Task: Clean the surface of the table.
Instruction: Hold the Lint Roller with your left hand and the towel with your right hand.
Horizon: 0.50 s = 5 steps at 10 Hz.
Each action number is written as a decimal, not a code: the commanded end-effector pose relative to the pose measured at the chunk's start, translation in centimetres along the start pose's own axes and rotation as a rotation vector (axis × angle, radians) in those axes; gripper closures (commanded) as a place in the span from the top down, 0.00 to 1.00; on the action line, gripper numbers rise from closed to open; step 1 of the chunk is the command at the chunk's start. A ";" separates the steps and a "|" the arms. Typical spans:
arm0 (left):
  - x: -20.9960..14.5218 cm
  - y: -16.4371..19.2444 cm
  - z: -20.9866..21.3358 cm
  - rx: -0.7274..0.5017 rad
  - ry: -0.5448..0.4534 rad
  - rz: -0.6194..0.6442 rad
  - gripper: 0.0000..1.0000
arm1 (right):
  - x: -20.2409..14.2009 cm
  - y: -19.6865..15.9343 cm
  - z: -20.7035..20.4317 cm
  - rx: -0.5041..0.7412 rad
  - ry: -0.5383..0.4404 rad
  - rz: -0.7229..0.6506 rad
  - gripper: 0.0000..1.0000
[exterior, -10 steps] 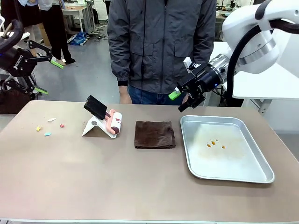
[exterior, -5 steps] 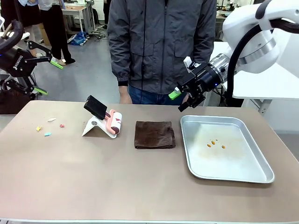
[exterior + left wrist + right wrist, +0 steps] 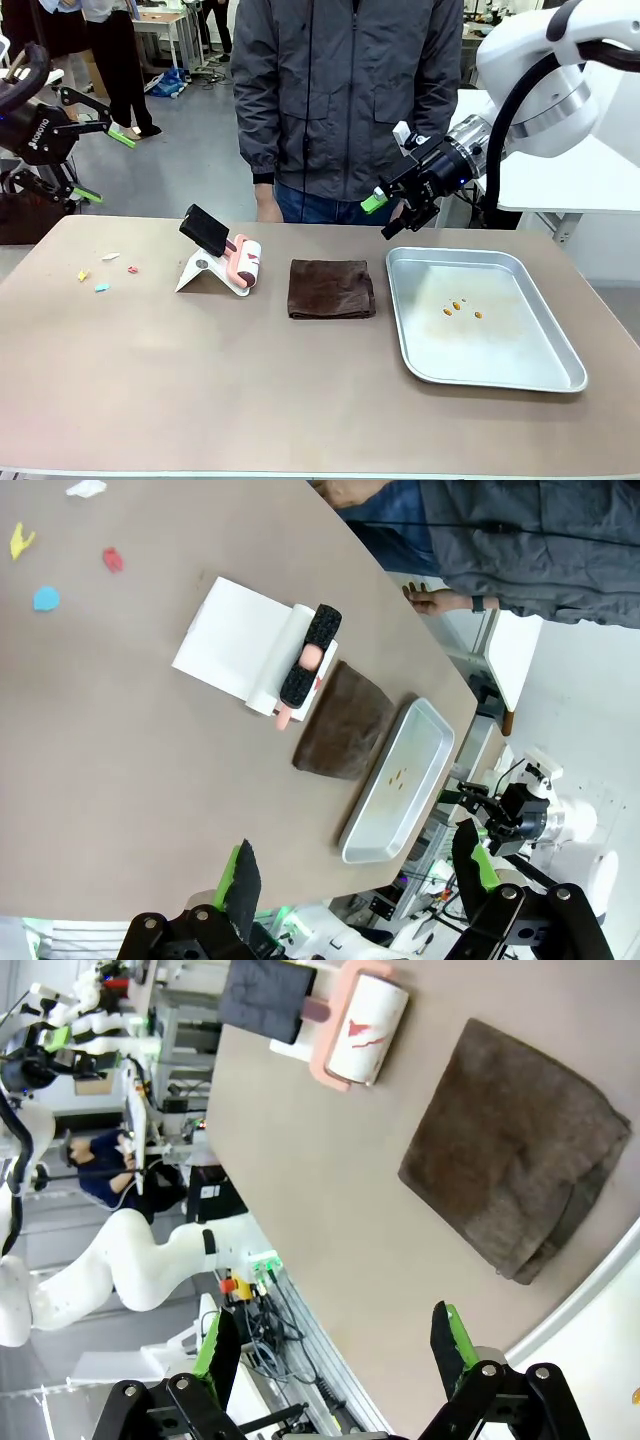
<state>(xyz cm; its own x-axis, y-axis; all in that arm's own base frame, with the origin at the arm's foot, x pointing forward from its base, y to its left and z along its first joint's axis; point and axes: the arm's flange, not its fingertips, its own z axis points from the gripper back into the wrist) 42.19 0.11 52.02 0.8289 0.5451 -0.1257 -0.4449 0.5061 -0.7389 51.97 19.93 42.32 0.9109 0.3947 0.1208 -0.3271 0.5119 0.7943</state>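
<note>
The tan-brown table point(image 3: 200, 390) carries a few small coloured scraps point(image 3: 102, 287) near its far left corner. In the left wrist view the scraps point(image 3: 45, 598) lie on the table point(image 3: 100, 770) far from my fingers. My left gripper point(image 3: 105, 165) hangs open off the table's left end, well above it, and its jaws point(image 3: 355, 875) hold nothing. Above the far edge near the tray, my right gripper point(image 3: 392, 217) is open and empty. Its own view shows the gripper point(image 3: 335, 1345) over the table point(image 3: 330, 1220), beside the cloth.
A lint roller point(image 3: 243, 262) rests on a white stand point(image 3: 200, 272) left of centre. A folded brown cloth point(image 3: 331, 288) lies mid-table, and a silver tray point(image 3: 520, 372) with orange crumbs sits at the right. A person stands at the far edge, one hand point(image 3: 266, 210) near it.
</note>
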 end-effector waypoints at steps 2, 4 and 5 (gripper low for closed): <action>0.2 0.6 -5.0 -0.061 -0.009 0.012 1.00 | -0.2 1.0 -3.4 -0.134 -0.041 -0.050 1.00; -0.7 0.9 -8.4 0.007 -0.048 0.000 1.00 | -0.6 1.2 -6.1 -0.184 -0.070 -0.108 1.00; -0.7 1.2 -9.5 0.017 -0.070 -0.007 1.00 | -0.8 1.2 -6.9 -0.188 -0.098 -0.128 1.00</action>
<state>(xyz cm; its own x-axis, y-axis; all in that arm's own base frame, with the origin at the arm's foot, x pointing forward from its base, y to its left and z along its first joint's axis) 44.14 -5.63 45.68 0.8133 0.5707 -0.1133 -0.4627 0.5164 -0.7206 49.91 24.92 39.05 0.9462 0.3060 0.1050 -0.2887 0.6523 0.7008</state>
